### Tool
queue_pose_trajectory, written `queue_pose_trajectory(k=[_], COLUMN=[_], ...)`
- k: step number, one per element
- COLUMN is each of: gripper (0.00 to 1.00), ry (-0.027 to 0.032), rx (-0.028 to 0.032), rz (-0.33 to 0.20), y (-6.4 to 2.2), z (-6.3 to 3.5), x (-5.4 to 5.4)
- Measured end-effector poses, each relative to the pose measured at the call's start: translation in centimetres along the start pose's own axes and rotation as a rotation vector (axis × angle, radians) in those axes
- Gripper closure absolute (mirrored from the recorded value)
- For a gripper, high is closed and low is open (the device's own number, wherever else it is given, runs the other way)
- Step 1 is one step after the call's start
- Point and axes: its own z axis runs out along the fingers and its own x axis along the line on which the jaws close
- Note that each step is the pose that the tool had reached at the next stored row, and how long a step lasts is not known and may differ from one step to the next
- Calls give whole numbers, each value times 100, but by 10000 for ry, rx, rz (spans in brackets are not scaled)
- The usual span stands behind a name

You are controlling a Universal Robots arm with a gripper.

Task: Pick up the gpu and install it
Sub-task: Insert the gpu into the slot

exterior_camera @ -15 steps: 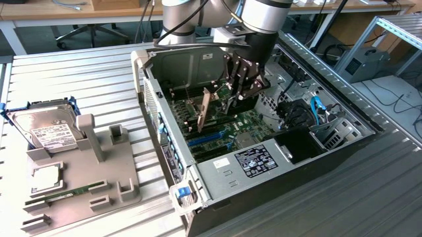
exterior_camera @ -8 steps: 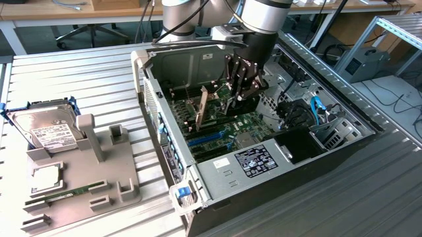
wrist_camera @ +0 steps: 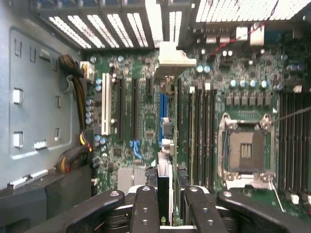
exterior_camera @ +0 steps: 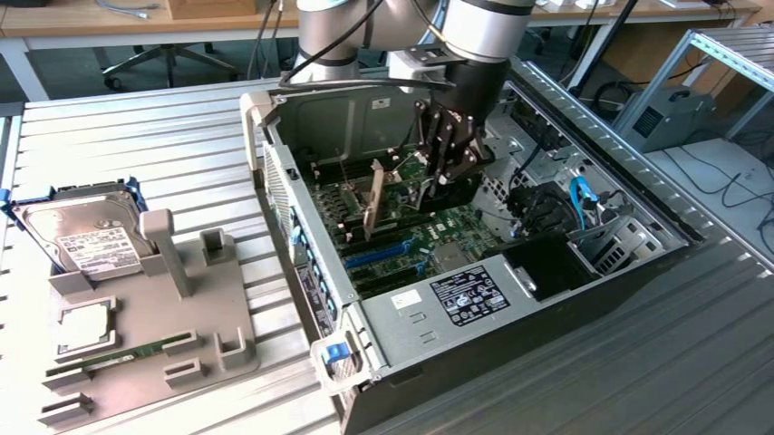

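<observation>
My gripper (exterior_camera: 450, 168) reaches down into the open computer case (exterior_camera: 281, 181) and is shut on the gpu (exterior_camera: 384, 204). The card stands on edge over the green motherboard (exterior_camera: 454, 227), with its silver bracket end toward the case's rear wall. In the wrist view, the gripper (wrist_camera: 167, 211) shows two black fingers (wrist_camera: 146, 208) either side of the gpu (wrist_camera: 164, 182). There the thin card runs away from the fingers along the blue expansion slot (wrist_camera: 163, 104) to its bracket (wrist_camera: 176, 56). Whether the card sits in the slot I cannot tell.
Black expansion slots (wrist_camera: 127, 109) and memory slots (wrist_camera: 201, 126) flank the card, and a bare processor socket (wrist_camera: 245, 150) lies beyond. On the exterior view's left, a grey parts holder (exterior_camera: 181, 349) carries a hard drive (exterior_camera: 79, 231) and a memory stick (exterior_camera: 121, 353). The power supply (exterior_camera: 466, 294) sits at the case's near end.
</observation>
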Motion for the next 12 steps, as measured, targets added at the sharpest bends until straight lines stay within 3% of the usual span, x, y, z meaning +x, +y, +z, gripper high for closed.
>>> queue_pose_trajectory(k=[1,4,5,6,7,8,9,10,11,12], gripper=[74,74,74,74,74,74,74,74,74,74], ry=[-4,-2,-48,-401,-651,-844,-1283,-1453,-1453,-1453], rx=[75,80,81,84,85,88,92,93,94,231], rz=[7,7,4,-8,-16,-23,-40,-47,-48,-43], y=[0,0,0,0,1,1,2,2,3,4], z=[2,1,-1,1,0,1,1,1,2,5], x=[-1,0,1,0,0,0,0,0,1,1])
